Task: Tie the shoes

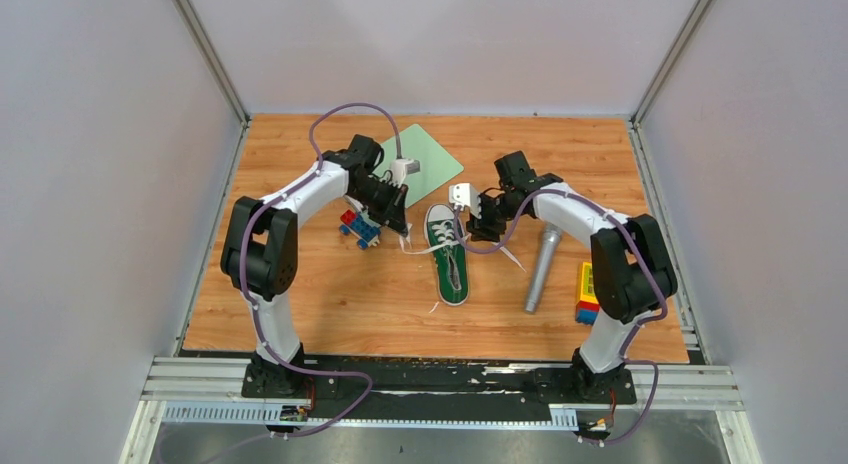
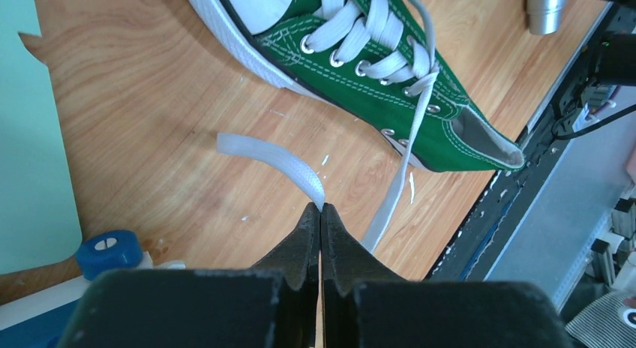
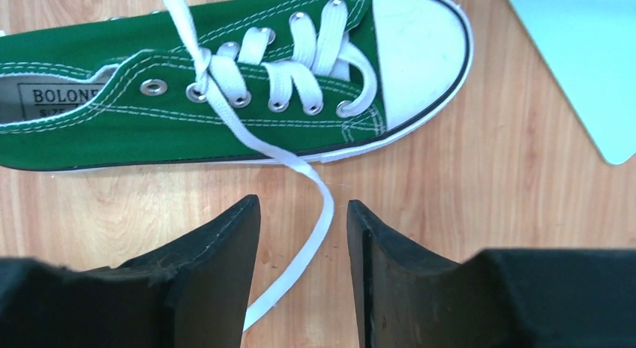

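Green canvas low-top sneaker [image 1: 448,259] being presented flat mid wooden counter [image 1: 330,314], between arms. Flat white lace end [image 2: 277,157] being pinched by fully closed left claw [image 2: 321,210], judged for tensioning. Right claw [image 3: 304,205] being opened astride second flat white lace [image 3: 322,189], nothing gripped.

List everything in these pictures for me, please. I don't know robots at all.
table: one, light wood, under everything
sneaker: one, green with white sole and toe cap, mid-table between the arms
laces: white, threaded through the sneaker, a loose end on each side
microphone: one, grey, right of the sneaker
flat sheet: one, pale green, far side of the table
left toy bricks: small cluster, red and blue, left of the sneaker
right toy bricks: small stack, yellow, blue and red, by the right arm
arms: two, white and black, near edge
left gripper: black, shut on a lace end
right gripper: black, open, a lace between its fingers
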Tool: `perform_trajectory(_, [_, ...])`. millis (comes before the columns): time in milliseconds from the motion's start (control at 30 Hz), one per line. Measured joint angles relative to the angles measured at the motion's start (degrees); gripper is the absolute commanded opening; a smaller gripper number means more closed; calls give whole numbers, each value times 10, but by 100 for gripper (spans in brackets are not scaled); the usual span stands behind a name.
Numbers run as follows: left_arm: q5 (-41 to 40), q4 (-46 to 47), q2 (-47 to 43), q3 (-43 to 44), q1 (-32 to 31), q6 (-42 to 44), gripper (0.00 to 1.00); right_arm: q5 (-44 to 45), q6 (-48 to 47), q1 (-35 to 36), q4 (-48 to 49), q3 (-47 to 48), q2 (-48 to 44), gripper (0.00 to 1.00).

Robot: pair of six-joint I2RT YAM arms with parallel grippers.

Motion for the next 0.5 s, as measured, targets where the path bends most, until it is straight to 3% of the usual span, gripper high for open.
perform_trajectory(200, [10,0,1,14,-1,0,0,-7,-24,3,0,32,44,52])
perform_trajectory(267, [10,-1,2,14,-1,0,0,-4,-33,5,0,40,77,40])
perform_trajectory(333, [10,-2,2,14,-1,1,0,-2,-36,8,-2,43,104,18])
perform_trajectory(400, [9,-3,2,14,-1,2,0,0,-40,9,-9,50,109,2])
perform_trajectory(500, [-3,-9,2,14,0,5,0,13,-41,7,-8,47,105,0])
